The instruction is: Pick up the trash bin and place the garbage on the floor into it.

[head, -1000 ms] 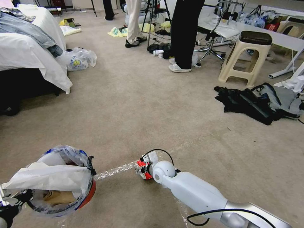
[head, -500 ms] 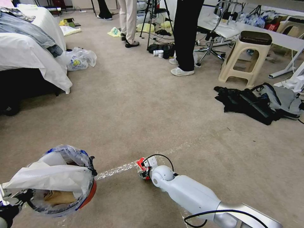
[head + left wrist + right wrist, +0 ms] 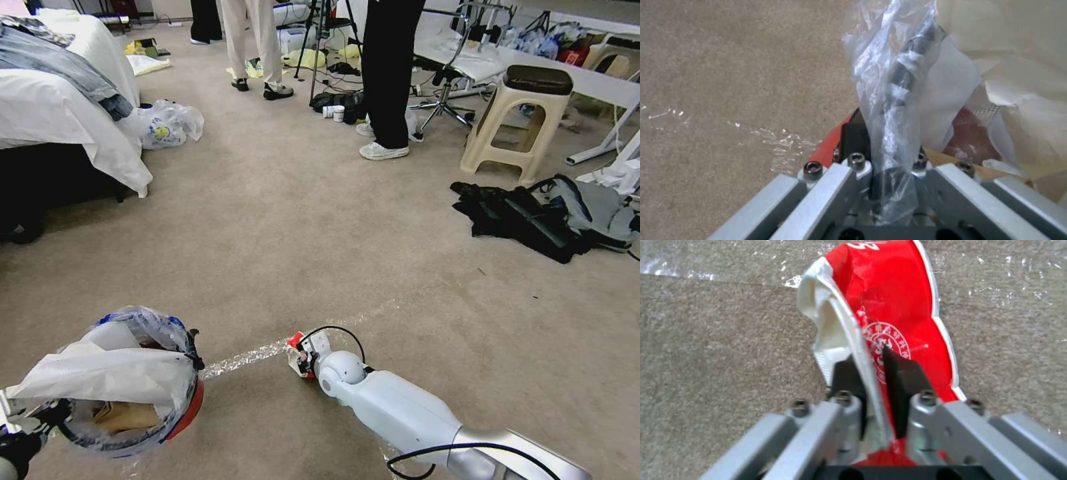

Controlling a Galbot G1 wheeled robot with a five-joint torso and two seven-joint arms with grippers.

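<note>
The trash bin [image 3: 188,405], red with a crinkled clear bag, hangs low at my near left. A white wrapper [image 3: 107,377] and a brown paper bag [image 3: 123,415] lie inside it. My left gripper [image 3: 47,415] is shut on its rim; the left wrist view shows the left gripper [image 3: 882,146] pinching the bag-covered rim [image 3: 829,146]. Just above the floor [image 3: 300,220], beside a tape line [image 3: 247,358], my right gripper [image 3: 298,352] is shut on a piece of garbage, a red and white wrapper [image 3: 293,343]. In the right wrist view the right gripper [image 3: 873,373] clamps that wrapper [image 3: 889,296].
A heap of black clothes [image 3: 527,217] lies on the right, with a beige stool [image 3: 523,117] behind it. A bed [image 3: 60,107] stands on the left with a white bag [image 3: 163,123] beside it. People's legs [image 3: 390,73] and tripods stand at the back.
My right wrist has moved down slightly, now holding the red wrapper. The bin and left arm have not moved. People at the back have walked.
</note>
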